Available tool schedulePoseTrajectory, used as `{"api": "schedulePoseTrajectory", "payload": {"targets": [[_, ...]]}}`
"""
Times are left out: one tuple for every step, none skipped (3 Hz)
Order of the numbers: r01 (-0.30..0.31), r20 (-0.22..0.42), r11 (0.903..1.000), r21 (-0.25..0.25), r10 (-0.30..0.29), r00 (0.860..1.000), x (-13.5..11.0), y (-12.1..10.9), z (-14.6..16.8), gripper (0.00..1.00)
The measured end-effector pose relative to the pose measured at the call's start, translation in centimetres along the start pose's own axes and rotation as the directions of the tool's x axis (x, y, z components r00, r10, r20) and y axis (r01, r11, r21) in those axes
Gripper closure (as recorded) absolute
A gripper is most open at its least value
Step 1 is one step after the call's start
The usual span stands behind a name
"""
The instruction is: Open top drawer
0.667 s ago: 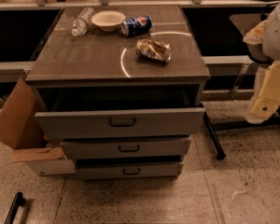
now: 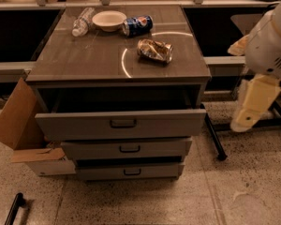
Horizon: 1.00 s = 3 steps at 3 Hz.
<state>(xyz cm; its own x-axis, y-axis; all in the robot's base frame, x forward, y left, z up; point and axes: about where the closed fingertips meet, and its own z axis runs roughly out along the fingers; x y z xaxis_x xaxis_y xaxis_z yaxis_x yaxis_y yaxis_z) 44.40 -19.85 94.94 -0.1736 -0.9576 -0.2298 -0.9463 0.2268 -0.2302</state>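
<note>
Gripper [image 2: 241, 121] hangs at the right edge of the view, pointing down at the floor, level with the top drawer's front but well apart from it; it is spread fully open. It sits further left and a bit lower than 0.7 s ago, and the white arm [image 2: 271, 41] above it now fills more of the upper right corner. The top drawer [image 2: 84, 124] has not shifted: it is pulled out, front panel standing forward of the cabinet face with a dark gap behind it, and its small dark handle [image 2: 123, 123] is untouched. The middle drawer [image 2: 84, 150] sticks out a little less, and the bottom drawer [image 2: 93, 172] less again, so the fronts step back going down. On the cabinet top [image 2: 75, 60], nothing moved: a plastic bottle [image 2: 82, 21], a white bowl [image 2: 109, 19] and a blue can [image 2: 137, 25] near the back edge, and a crushed can [image 2: 154, 50] nearer the middle, apart from the rest. On the left, a cardboard box [image 2: 16, 121] leans against the cabinet side, just beside the top drawer's left end. On the right, a black leg [image 2: 213, 137] slants down between cabinet and gripper. The speckled floor [image 2: 145, 200] in front of the drawers is open room, with a dark bar [image 2: 14, 209] at the bottom left corner.
</note>
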Motion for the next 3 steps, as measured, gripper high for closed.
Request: {"api": "schedulePoseTrajectory", "payload": {"targets": [[0.029,0.047,0.9976,-0.063,-0.026,0.999,-1.6,0.4,5.1,0.0],[0.038,0.094,0.9894,-0.14,-0.024,0.995,-3.0,1.3,10.7,0.0],[0.038,0.094,0.9894,-0.14,-0.025,0.995,-3.0,1.3,10.7,0.0]]}}
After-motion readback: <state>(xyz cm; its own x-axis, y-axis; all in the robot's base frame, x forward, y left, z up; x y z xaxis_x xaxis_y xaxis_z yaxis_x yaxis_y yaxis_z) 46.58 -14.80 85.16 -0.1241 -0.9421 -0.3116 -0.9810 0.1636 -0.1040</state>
